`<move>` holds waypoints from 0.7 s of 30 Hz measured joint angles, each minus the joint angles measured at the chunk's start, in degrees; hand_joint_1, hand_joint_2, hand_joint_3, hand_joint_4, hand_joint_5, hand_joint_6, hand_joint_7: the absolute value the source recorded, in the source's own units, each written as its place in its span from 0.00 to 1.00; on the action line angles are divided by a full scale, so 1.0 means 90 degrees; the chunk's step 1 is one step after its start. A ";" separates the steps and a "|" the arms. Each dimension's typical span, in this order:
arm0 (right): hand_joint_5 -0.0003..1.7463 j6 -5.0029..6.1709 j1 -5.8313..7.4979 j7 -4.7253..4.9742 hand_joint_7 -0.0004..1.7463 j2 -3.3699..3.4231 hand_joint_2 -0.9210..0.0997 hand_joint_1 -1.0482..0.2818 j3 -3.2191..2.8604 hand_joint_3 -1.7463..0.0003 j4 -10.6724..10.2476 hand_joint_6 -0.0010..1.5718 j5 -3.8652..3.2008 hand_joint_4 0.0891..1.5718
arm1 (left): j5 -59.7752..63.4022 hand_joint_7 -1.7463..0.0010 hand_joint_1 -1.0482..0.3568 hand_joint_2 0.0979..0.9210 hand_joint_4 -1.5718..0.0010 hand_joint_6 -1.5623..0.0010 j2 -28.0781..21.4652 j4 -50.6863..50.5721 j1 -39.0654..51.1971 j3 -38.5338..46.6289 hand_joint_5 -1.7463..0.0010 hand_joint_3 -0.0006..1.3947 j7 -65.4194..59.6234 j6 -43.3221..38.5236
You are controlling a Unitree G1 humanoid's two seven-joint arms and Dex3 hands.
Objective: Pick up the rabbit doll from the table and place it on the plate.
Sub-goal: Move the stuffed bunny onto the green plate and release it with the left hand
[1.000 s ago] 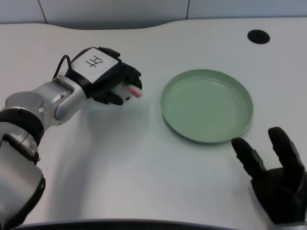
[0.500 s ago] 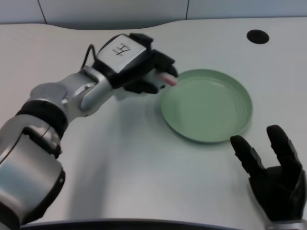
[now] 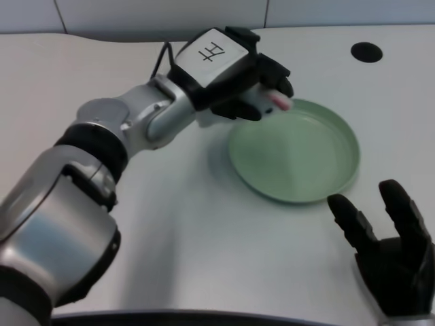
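Already off the counter [image 3: 170, 224], the rabbit doll [image 3: 275, 102] is pinched in the left robot hand [image 3: 241, 78] above the far-left rim of the green plate [image 3: 293, 151], so pickup looks done and only lowering and release remain.

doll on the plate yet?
No, the left hand holds the doll above the plate's far-left rim.

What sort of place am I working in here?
Probably a lab or test bench: a plain white table with a round cable hole, one green plate, and the left robot hand holding a rabbit doll.
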State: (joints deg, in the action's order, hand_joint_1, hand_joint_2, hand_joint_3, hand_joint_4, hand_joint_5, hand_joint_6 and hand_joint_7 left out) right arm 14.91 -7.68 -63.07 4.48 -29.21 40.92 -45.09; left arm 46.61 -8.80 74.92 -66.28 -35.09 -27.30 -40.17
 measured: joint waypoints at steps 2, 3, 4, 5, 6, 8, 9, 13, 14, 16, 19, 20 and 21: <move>0.00 0.0006 0.0016 0.0031 0.00 0.0000 0.00 0.20 0.0001 0.92 -0.0041 0.56 -0.0004 0.56 | -0.0066 0.47 0.57 0.98 0.59 0.48 0.0277 0.0054 -0.0002 0.0046 0.11 0.01 0.0111 0.0009; 0.00 0.0006 0.0026 0.0047 0.01 0.0002 0.00 0.20 0.0006 0.92 -0.0082 0.56 -0.0004 0.56 | -0.0067 0.48 0.57 0.99 0.59 0.50 0.0402 0.0060 -0.0002 0.0048 0.15 0.01 0.0125 -0.0011; 0.01 0.0007 0.0050 0.0067 0.01 0.0002 0.00 0.20 0.0005 0.92 -0.0146 0.56 -0.0009 0.56 | -0.0074 0.49 0.57 0.99 0.58 0.50 0.0489 0.0061 -0.0002 0.0055 0.18 0.01 0.0132 -0.0053; 0.01 0.0012 0.0083 0.0088 0.01 0.0001 0.00 0.20 0.0003 0.92 -0.0211 0.56 -0.0018 0.56 | -0.0097 0.50 0.57 1.00 0.58 0.50 0.0541 0.0063 -0.0002 0.0064 0.19 0.01 0.0148 -0.0109; 0.01 0.0030 0.0139 0.0104 0.01 0.0000 0.00 0.20 0.0002 0.92 -0.0260 0.56 -0.0024 0.56 | -0.0119 0.50 0.57 1.00 0.58 0.50 0.0579 0.0063 -0.0002 0.0079 0.19 0.00 0.0170 -0.0154; 0.00 0.0032 0.0274 0.0144 0.00 0.0001 0.00 0.20 0.0007 0.92 -0.0353 0.56 -0.0026 0.56 | -0.0187 0.49 0.55 0.94 0.55 0.48 0.0618 0.0092 -0.0001 0.0161 0.18 0.00 0.0192 -0.0252; 0.00 0.0033 0.0319 0.0165 0.00 0.0001 0.00 0.20 0.0010 0.92 -0.0400 0.56 -0.0027 0.56 | -0.0248 0.49 0.54 0.94 0.55 0.47 0.0623 0.0102 -0.0001 0.0193 0.18 0.00 0.0196 -0.0279; 0.00 0.0042 0.0438 0.0219 0.00 0.0008 0.00 0.20 0.0045 0.92 -0.0559 0.56 -0.0035 0.56 | -0.0364 0.51 0.59 0.90 0.56 0.47 0.0684 0.0117 0.0014 0.0307 0.19 0.00 0.0209 -0.0445; 0.00 0.0045 0.0480 0.0228 0.00 0.0010 0.00 0.20 0.0051 0.92 -0.0601 0.56 -0.0035 0.56 | -0.0427 0.51 0.59 0.90 0.56 0.47 0.0724 0.0117 0.0035 0.0348 0.19 0.00 0.0209 -0.0528; 0.00 0.0047 0.0526 0.0241 0.00 0.0011 0.00 0.20 0.0074 0.92 -0.0666 0.56 -0.0035 0.56 | -0.0485 0.52 0.60 0.90 0.56 0.47 0.0772 0.0122 0.0089 0.0395 0.19 0.00 0.0209 -0.0618; 0.00 0.0105 0.0578 0.0243 0.00 0.0015 0.00 0.20 0.0097 0.92 -0.0688 0.56 -0.0045 0.56 | -0.0468 0.52 0.59 0.92 0.57 0.47 0.0843 0.0135 0.0100 0.0365 0.20 0.01 0.0186 -0.0553; 0.00 0.0127 0.0597 0.0243 0.00 0.0016 0.00 0.20 0.0098 0.92 -0.0692 0.56 -0.0051 0.56 | -0.0435 0.55 0.58 0.92 0.57 0.47 0.0861 0.0135 0.0099 0.0329 0.19 0.01 0.0148 -0.0485; 0.00 0.0147 0.0619 0.0243 0.00 0.0017 0.00 0.19 0.0102 0.92 -0.0697 0.56 -0.0063 0.56 | -0.0384 0.56 0.58 0.92 0.57 0.46 0.0874 0.0135 0.0100 0.0283 0.19 0.00 0.0093 -0.0412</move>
State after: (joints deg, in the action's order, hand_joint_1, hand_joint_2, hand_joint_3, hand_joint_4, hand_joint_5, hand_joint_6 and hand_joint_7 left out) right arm 16.23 -2.11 -60.88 4.63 -28.29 34.66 -45.66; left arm 43.15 -0.94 76.14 -65.38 -32.54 -26.46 -43.87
